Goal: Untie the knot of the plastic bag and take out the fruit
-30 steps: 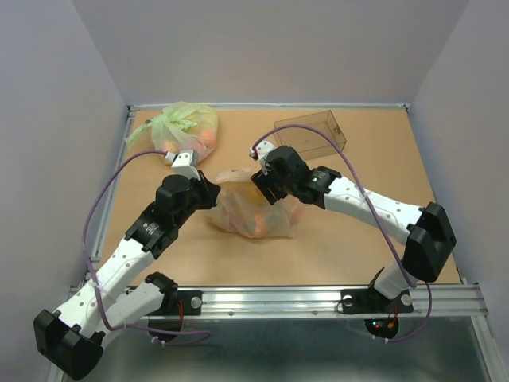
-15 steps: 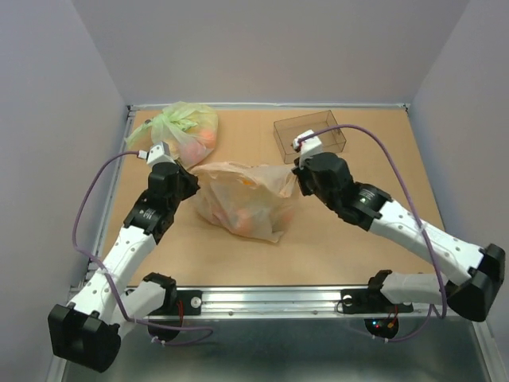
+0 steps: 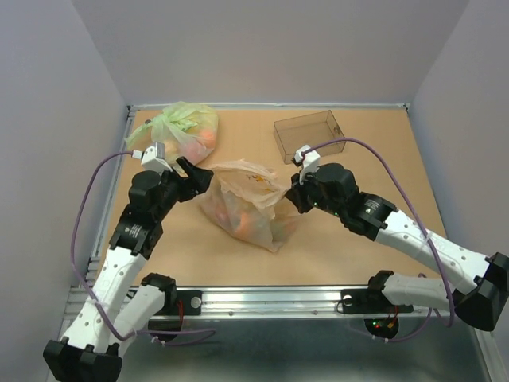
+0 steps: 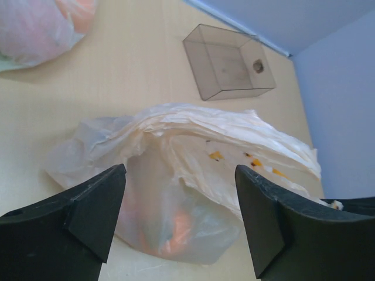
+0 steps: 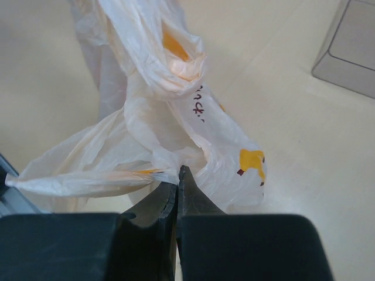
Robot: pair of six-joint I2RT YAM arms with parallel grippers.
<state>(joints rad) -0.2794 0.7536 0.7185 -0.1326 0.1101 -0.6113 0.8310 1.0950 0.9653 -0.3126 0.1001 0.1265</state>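
Note:
The pale peach plastic bag (image 3: pixel 246 205) lies crumpled mid-table, its top film pulled out toward the right. Orange fruit (image 3: pixel 251 222) shows dimly through the film, also as an orange blur of fruit (image 4: pixel 179 227) in the left wrist view. My right gripper (image 3: pixel 293 196) is shut on a twisted strip of the bag's top edge; the right wrist view shows its jaws (image 5: pixel 177 174) pinched together on the bag (image 5: pixel 170 111). My left gripper (image 3: pixel 196 177) stands wide open just left of the bag, touching nothing; its gripper (image 4: pixel 180 173) frames the bag (image 4: pixel 199 146). I cannot make out a tied knot.
A light-green bag (image 3: pixel 183 127) with pinkish fruit sits at the back left corner. A clear plastic box (image 3: pixel 308 135) stands at the back, right of centre, also seen as the box (image 4: pixel 228 61). Metal rails edge the table.
My left gripper has let go of the bag's left side, opened wide and drawn back slightly. The stretched bag has slumped. My right gripper has closed on the bag and has shifted nearer and left.

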